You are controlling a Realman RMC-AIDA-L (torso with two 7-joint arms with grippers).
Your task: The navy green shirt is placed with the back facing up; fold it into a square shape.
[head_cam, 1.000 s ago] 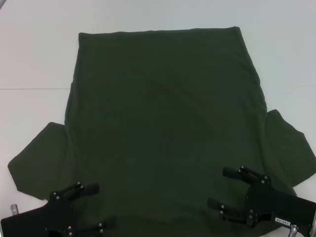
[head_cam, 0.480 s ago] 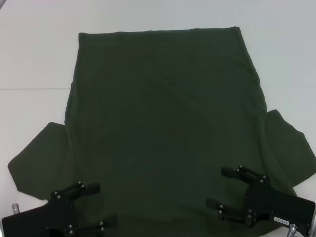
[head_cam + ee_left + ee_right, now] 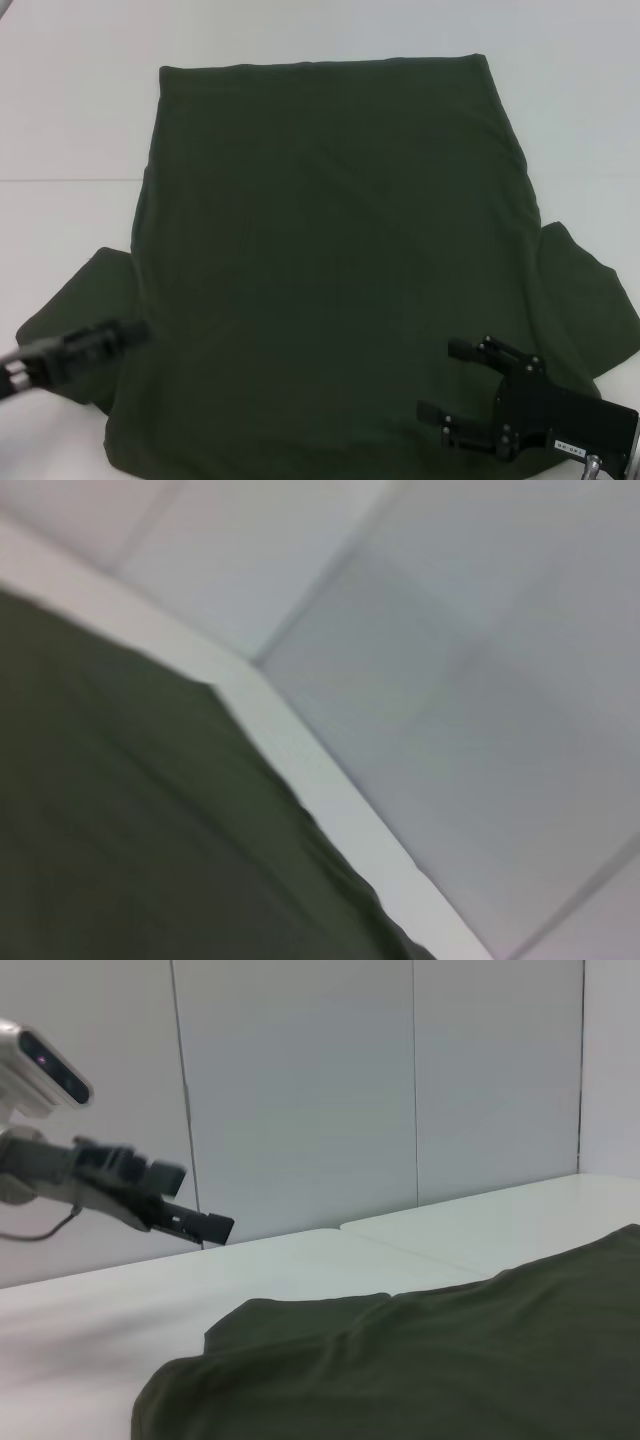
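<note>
The shirt (image 3: 330, 260) lies flat, back up, spread over the white bench (image 3: 70, 120), hem at the far edge, sleeves out to both sides. The right claw (image 3: 440, 385) hovers open over the near right corner. The left claw (image 3: 125, 335), blurred, is above the left sleeve; I cannot tell its state.

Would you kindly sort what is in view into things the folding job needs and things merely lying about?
Needed:
- navy green shirt, spread flat
- left hand, over the left sleeve
- right hand, open, near the right shoulder

Lying about:
- nothing; only the white table
</note>
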